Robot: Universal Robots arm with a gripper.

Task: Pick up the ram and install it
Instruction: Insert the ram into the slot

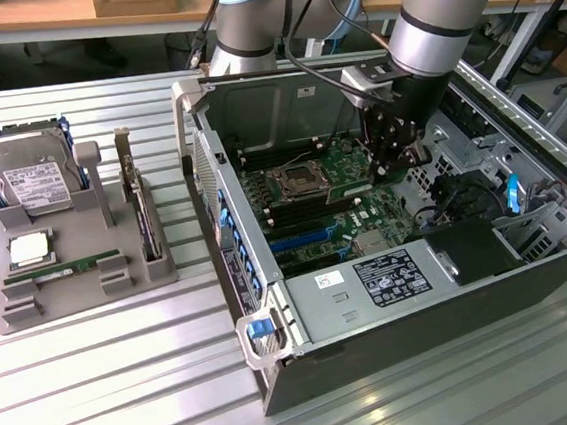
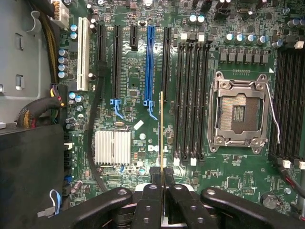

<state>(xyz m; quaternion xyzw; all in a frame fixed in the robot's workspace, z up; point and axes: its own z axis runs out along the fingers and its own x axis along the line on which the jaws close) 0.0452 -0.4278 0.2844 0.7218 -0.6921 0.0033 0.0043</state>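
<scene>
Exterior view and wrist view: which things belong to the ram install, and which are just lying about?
In the job:
- end effector, shut on the ram
- memory slots on the motherboard

Lying about, on the grey tray:
- hard drive
- processor chip
- expansion card
- second memory stick

I see a ribbed aluminium counter (image 1: 100,391) under bright even light, a wooden workbench (image 1: 34,16) at the far side, cables behind.
</scene>
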